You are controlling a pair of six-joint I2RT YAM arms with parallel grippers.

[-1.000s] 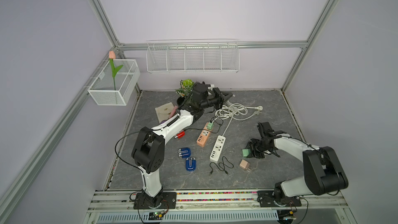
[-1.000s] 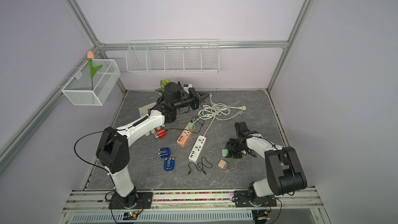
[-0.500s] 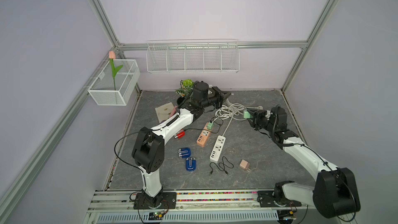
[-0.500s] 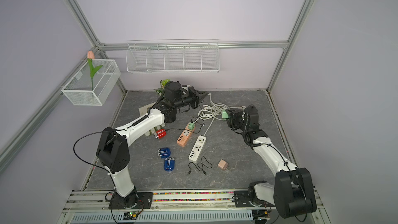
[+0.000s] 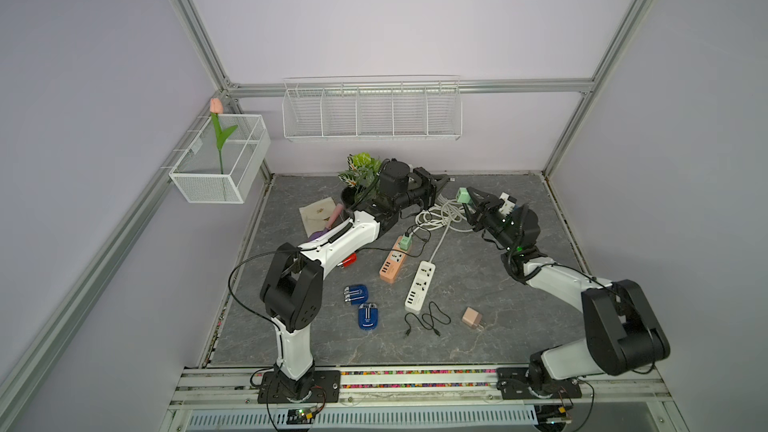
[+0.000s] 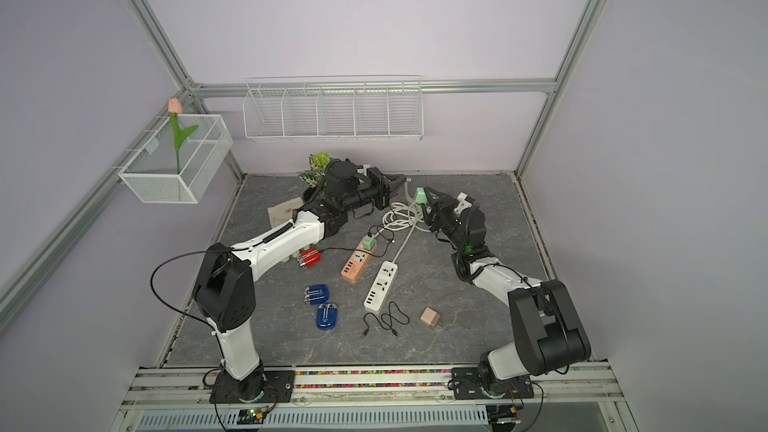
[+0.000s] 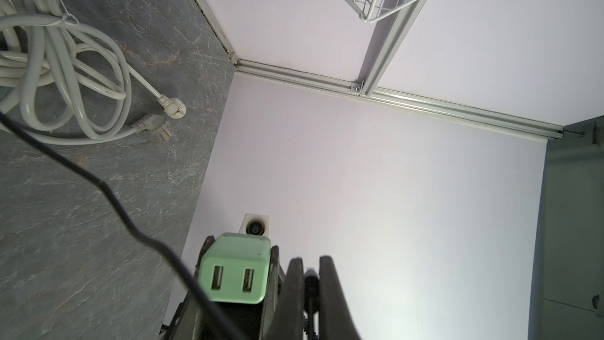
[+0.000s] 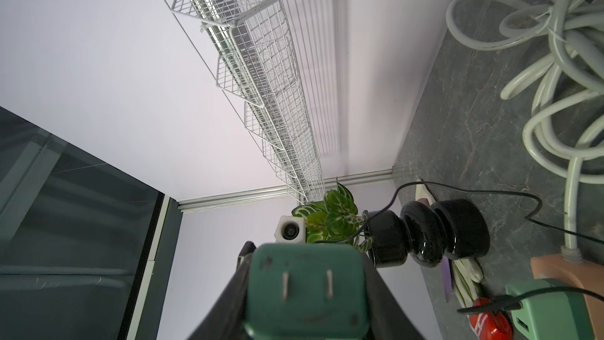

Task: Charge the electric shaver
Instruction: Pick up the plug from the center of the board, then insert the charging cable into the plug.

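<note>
Green charger (image 5: pixel 462 194) clamped in right hand (image 5: pixel 468 199) (aloft).

Mint-green adapter (image 5: pixel 462 194), two USB ports, flat prongs, held aloft at upper centre of both top views, black cable plug (image 7: pixel 310 284) just beside; blue shaver (image 5: pixel 356 294) and second blue shaver (image 5: pixel 368 317) flat, lower centre.

From my end both arms look the same build: left arm (image 5: pixel 332 243) and right arm (image 5: pixel 552 284) have glossy white link shells, bulky black joint housings with small screw holes, black wrists and slim black tapered fingers (image 7: pixel 294 292). Each stands on a black base plate (image 5: pixel 328 382) screwed to the front rail, and a thin black cable (image 5: pixel 229 284) loops out from the left shoulder. White square camera (image 8: pixel 289 231) with a round lens on each wrist, small green LED (image 5: pixel 518 248) lit on the right arm.
</note>
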